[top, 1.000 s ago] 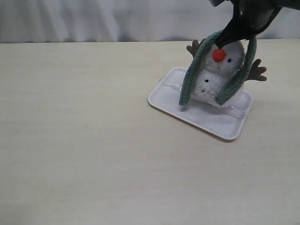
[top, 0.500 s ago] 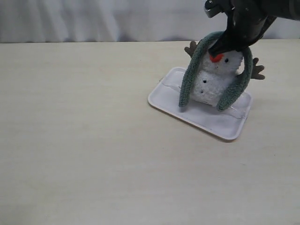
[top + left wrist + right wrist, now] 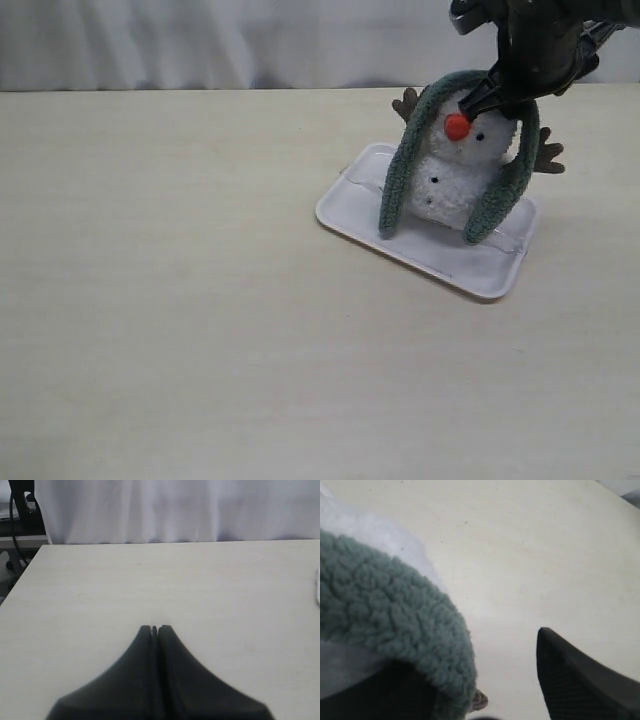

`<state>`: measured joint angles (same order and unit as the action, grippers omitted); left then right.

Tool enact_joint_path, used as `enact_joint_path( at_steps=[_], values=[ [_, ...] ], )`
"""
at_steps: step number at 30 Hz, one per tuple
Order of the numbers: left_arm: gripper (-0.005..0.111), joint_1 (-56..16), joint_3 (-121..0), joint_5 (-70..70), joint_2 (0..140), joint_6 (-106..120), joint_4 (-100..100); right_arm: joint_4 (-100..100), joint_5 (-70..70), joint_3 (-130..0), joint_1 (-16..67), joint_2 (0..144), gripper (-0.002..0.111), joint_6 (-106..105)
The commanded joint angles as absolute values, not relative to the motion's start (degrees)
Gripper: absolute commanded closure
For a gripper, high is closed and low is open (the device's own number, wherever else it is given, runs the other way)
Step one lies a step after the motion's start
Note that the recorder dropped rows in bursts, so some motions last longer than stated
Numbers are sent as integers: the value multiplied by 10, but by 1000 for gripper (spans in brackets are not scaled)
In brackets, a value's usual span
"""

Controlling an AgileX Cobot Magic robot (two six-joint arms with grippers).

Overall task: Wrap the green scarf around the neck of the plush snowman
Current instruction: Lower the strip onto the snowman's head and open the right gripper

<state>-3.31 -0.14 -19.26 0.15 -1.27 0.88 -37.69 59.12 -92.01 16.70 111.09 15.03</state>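
Sage-green fleece, the green scarf (image 3: 405,165) lies looped over the top of the plush snowman's (image 3: 455,180) head, not at the neck; its two ends hang down at the snowman's 9 and 3 o'clock sides and reach the white tray (image 3: 480,270). Snowman stands on the tray, at about 2 o'clock on the table (image 3: 180,300). Right gripper (image 3: 487,100) hovers at the head's 1 o'clock, just above the orange nose (image 3: 457,126); fingers (image 3: 580,680) spread apart, scarf (image 3: 385,615) lying over one of them, nothing pinched. Left gripper (image 3: 155,628) has fingers pressed together, holding nothing, over bare table.
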Motion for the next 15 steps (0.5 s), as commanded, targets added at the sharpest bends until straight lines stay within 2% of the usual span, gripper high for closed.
enact_joint_path(
  at_steps=[1,5,15],
  values=[
    [107,-30,0,-185,0,-16,8,-329,611,-925,163,1102,54,96],
    [107,-30,0,-185,0,-16,8,-273,595,-925,163,1086,54,53],
    [107,-30,0,-185,0,-16,8,-272,592,-925,163,1052,54,45]
  ],
)
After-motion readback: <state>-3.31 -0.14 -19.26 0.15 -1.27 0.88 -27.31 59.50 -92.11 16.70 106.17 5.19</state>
